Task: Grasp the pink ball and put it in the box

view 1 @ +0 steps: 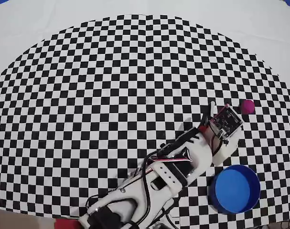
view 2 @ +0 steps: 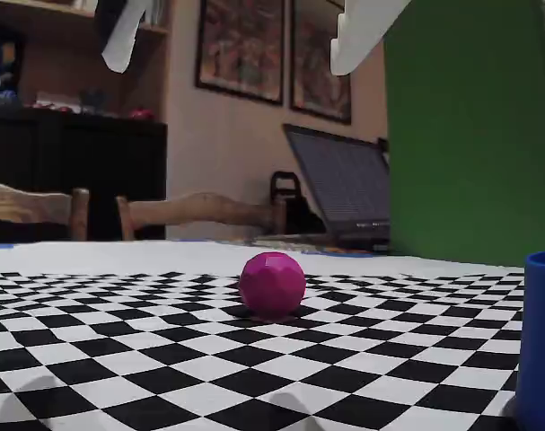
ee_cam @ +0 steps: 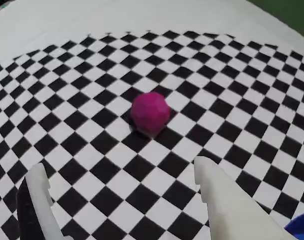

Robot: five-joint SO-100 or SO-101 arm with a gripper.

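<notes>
Your gripper [ee_cam: 121, 175] hangs wide open and empty, just short of the pink ball [ee_cam: 150, 112], which sits free on the checkered counter [ee_cam: 232, 75] beyond the fingertips. If you come down off-centre, one finger [ee_cam: 212, 185] will likely clip the ball and roll it away across the smooth cloth. From the ball, the box [view 1: 234, 188] lies back beside the arm, so a loose pinch could drop it short of the blue rim.

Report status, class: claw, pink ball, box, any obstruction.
Claw open, empty, above the mat. Pink ball on the checkered mat ahead of the fingers, untouched. Box empty, beside the arm. Nothing between claw and ball.
</notes>
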